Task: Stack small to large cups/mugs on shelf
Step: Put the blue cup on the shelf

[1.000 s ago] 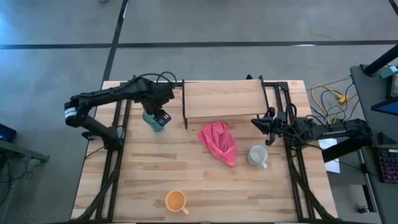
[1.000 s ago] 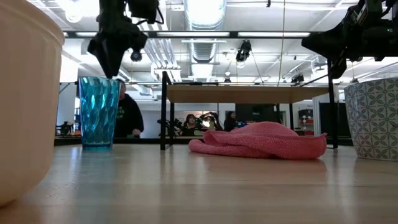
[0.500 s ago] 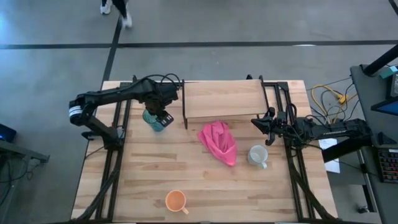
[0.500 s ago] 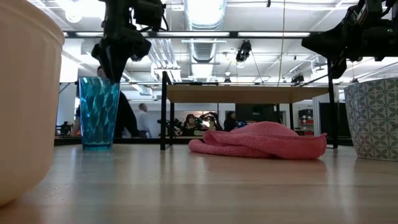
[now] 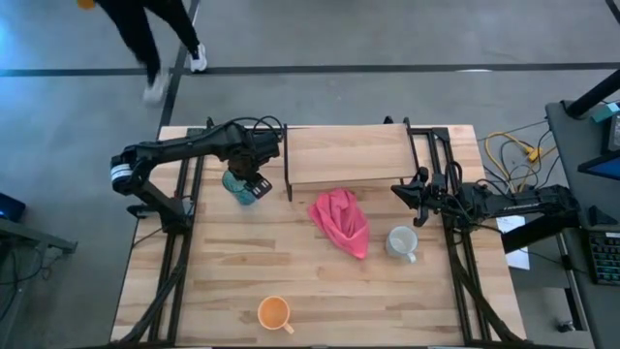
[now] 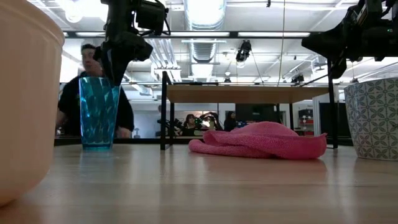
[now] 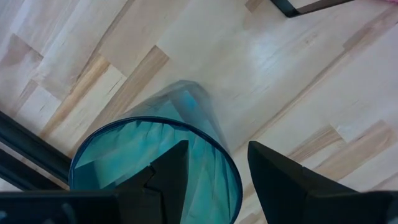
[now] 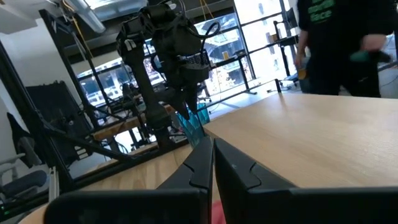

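The teal tumbler (image 5: pixel 235 190) (image 6: pixel 98 112) stands upright on its base at the table's left, left of the shelf (image 5: pixel 349 155). My left gripper (image 7: pixel 214 180) (image 6: pixel 115 73) is open just above the tumbler's rim (image 7: pixel 231 177). One finger is over the opening and the other is outside the wall, and no touch shows. The white mug (image 5: pixel 401 241) stands at the right. The orange mug (image 5: pixel 275 312) stands near the near edge. My right gripper (image 8: pixel 211 165) (image 5: pixel 397 190) is shut and hovers by the shelf's right end.
A crumpled pink cloth (image 5: pixel 341 221) lies in front of the shelf, between the tumbler and the white mug. The shelf's black legs (image 5: pixel 288 165) stand close to the right of the tumbler. A person (image 6: pixel 87 68) walks on the floor beyond the table's far edge.
My left gripper has moved down a little and slightly toward the table's right, ending at the tumbler's rim. The tumbler has not moved. A person has walked past behind the table.
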Controlling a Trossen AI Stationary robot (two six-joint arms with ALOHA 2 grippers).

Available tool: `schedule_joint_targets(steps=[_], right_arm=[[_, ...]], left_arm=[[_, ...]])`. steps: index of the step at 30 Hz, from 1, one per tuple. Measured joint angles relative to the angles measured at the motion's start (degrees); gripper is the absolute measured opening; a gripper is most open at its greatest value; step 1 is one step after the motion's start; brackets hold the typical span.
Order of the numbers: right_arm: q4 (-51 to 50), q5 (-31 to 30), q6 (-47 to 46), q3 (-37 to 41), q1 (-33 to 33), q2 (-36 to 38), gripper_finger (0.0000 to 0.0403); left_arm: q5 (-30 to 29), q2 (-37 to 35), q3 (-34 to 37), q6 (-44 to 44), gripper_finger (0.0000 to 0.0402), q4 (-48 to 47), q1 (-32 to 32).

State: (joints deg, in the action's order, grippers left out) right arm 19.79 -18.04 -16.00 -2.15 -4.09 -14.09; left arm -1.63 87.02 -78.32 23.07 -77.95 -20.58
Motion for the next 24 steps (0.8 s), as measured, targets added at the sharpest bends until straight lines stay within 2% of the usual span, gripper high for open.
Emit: schedule_joint_targets(steps=[17,24], right_arm=[[0.0,0.0,0.2,0.0,0.0,0.0,0.0009],[0.0,0.0,0.2,0.0,0.0,0.0,0.0009]], left_arm=[[0.0,0.0,0.0,0.1,0.0011,0.2,0.0],[-0.3,0.0,0.0,-0.1,0.0003,0.2,0.0]])
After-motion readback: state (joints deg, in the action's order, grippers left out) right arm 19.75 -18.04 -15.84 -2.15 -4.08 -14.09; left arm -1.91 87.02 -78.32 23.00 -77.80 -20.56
